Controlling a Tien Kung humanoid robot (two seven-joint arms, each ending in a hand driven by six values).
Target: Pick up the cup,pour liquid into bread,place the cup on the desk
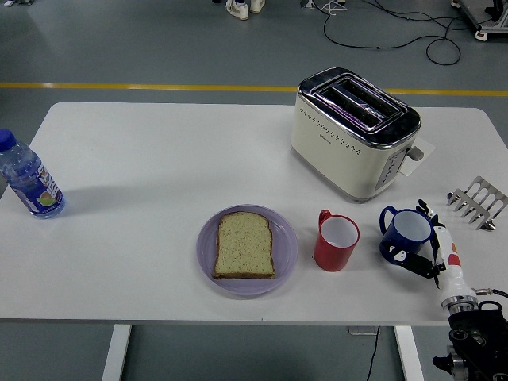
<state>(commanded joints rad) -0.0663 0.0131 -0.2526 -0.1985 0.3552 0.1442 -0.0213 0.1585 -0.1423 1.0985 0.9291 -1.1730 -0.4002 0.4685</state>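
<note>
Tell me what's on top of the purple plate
One slice of bread lies flat on the purple plate, covering its middle; only the rim shows around it. Nothing sits on the bread. What is under the slice cannot be seen.

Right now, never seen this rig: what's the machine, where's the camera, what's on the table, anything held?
It is a humanoid robot with two black arms that end in five-fingered hands. The one picture comes from a camera high on the robot's side, looking forward and down over the white table, so the near edge is at the bottom.

Only the right hand shows, at the lower right. Its fingers are open against the right side of the blue cup, not holding it; the cup stands on the table. The left arm is out of view.

On the table: a slice of bread on a purple plate, a red cup right of it, a cream toaster behind, a water bottle at far left, and a metal rack at far right.
</note>
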